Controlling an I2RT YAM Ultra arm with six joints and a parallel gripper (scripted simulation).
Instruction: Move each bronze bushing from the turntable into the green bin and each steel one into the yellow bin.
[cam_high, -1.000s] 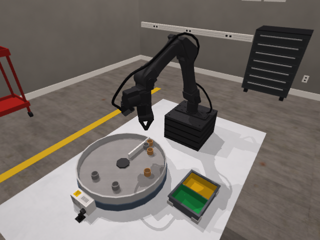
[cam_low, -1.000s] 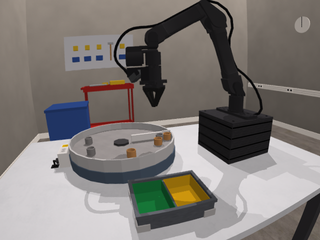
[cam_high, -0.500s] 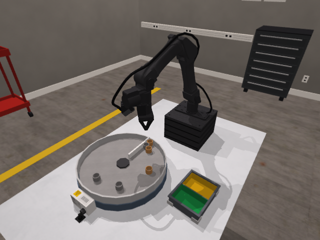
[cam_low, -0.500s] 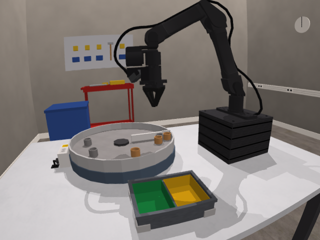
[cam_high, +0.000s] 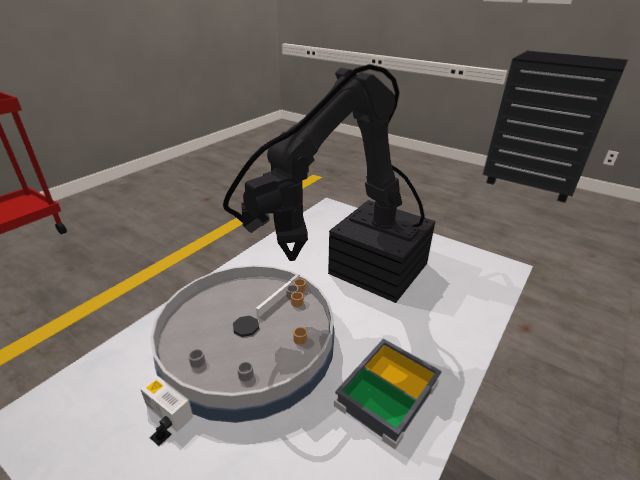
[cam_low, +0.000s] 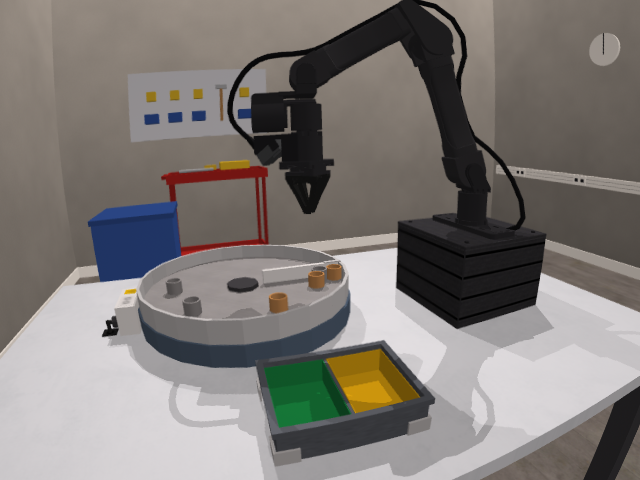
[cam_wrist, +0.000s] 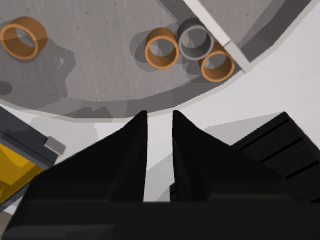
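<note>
The round grey turntable (cam_high: 242, 335) holds three bronze bushings (cam_high: 300, 335) (cam_high: 296, 298) (cam_high: 299, 283) and three steel bushings (cam_high: 196, 357) (cam_high: 245, 370) (cam_high: 291, 289). Two bronze ones and one steel one are bunched against the white bar (cam_high: 276, 299) near the far rim. In the wrist view they are bronze (cam_wrist: 161, 48), steel (cam_wrist: 195, 42) and bronze (cam_wrist: 217, 65). My gripper (cam_high: 292, 251) hangs pointing down, well above the rim near that bunch. It also shows in the wrist view (cam_wrist: 159, 120). Its fingers stand nearly together with a narrow gap and nothing between them. The green bin (cam_high: 379, 400) and yellow bin (cam_high: 400, 370) are empty.
The black arm base block (cam_high: 379, 253) stands behind the bins. A small white control box (cam_high: 165, 403) sits at the turntable's front left. A black hub (cam_high: 244, 326) marks the turntable's centre. The table edge runs close in front of the bins.
</note>
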